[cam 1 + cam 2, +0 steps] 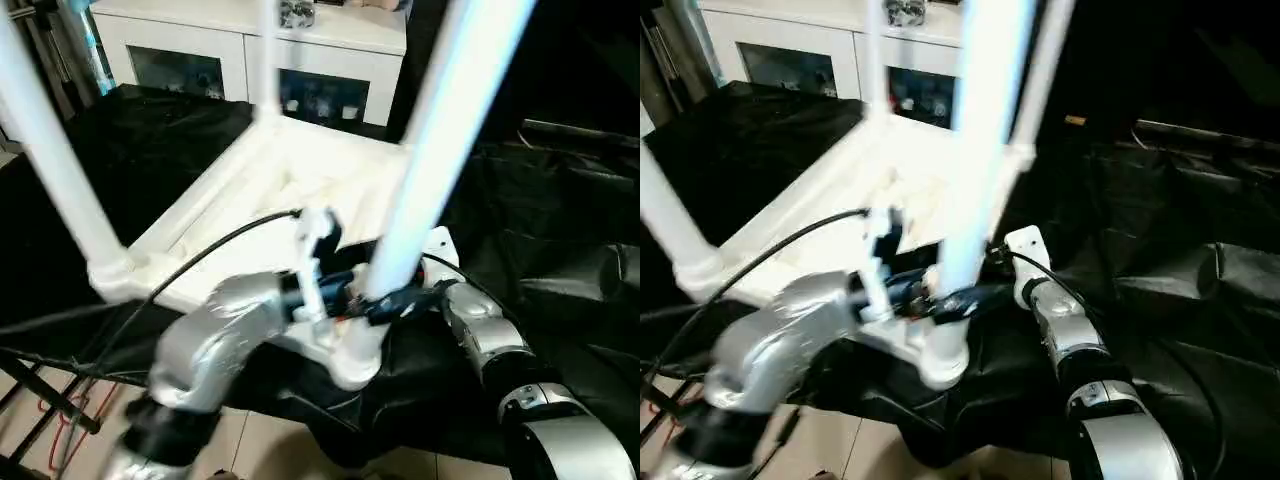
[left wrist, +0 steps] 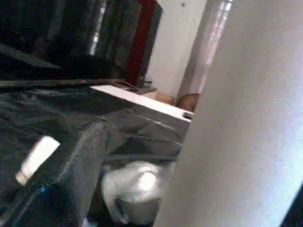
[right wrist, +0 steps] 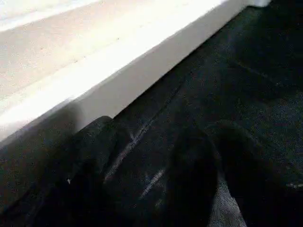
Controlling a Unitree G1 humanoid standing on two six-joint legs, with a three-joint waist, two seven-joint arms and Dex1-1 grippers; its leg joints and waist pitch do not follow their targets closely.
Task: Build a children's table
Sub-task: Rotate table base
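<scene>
The children's table lies upside down on black cloth, its white tabletop point(image 1: 290, 170) showing the ribbed underside. White legs rise from its corners: one at the near left point(image 1: 60, 170), one at the far corner point(image 1: 265, 60), and the nearest leg point(image 1: 440, 150) standing in its socket point(image 1: 352, 358). My left gripper point(image 1: 345, 292) is at this nearest leg's base, open, with the leg point(image 2: 246, 118) between its fingers and a gap beside one black finger point(image 2: 71, 175). My right gripper point(image 1: 400, 298) reaches the same leg from the other side, open, over the cloth beside the tabletop's rim point(image 3: 94, 85).
A white cabinet with glass doors point(image 1: 250, 50) stands behind the work. Crumpled black cloth point(image 1: 560, 200) covers the surface to the right. Below the near edge are the floor, black stand legs and a red cable point(image 1: 70, 420).
</scene>
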